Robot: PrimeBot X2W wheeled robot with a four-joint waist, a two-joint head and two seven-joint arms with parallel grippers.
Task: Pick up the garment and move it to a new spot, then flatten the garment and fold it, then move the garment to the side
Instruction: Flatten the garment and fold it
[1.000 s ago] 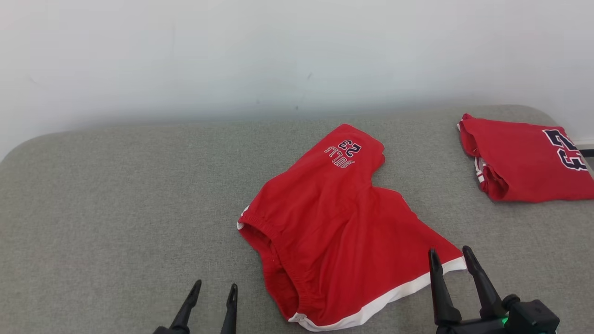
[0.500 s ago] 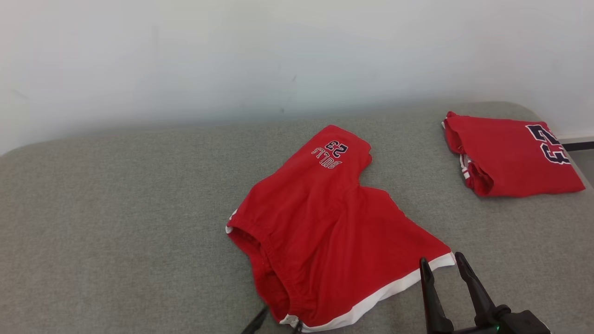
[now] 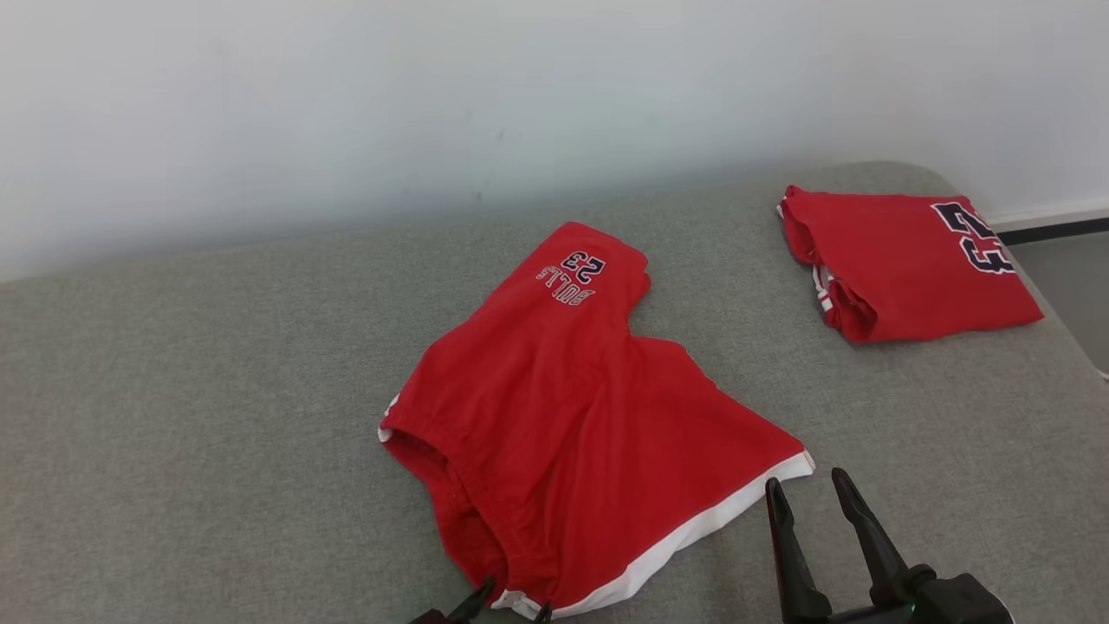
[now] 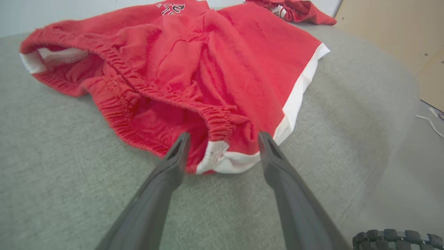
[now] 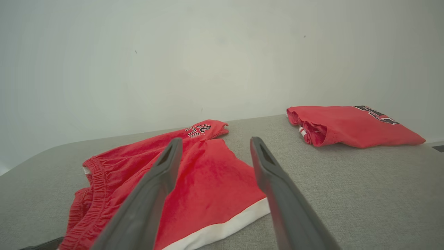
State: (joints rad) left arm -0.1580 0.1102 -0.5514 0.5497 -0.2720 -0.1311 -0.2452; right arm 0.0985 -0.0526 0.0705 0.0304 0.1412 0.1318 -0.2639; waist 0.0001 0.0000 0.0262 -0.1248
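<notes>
The garment, red shorts with a white hem and "BULLS 23" print, lies rumpled in the middle of the grey padded surface. My left gripper is open at the shorts' near waistband corner. In the left wrist view the garment spreads ahead, and that elastic corner sits between the spread fingers of the left gripper. My right gripper is open just off the white hem corner, holding nothing. In the right wrist view the right gripper points toward the garment ahead.
A second red garment, folded, lies at the far right of the surface, also in the right wrist view. A pale wall stands behind. The surface's right edge drops to the floor. A wooden panel is off to that side.
The head camera has turned, shifting the whole picture left. My left gripper has moved right, from bare surface to the shorts' waistband corner. The right gripper stays by the hem corner.
</notes>
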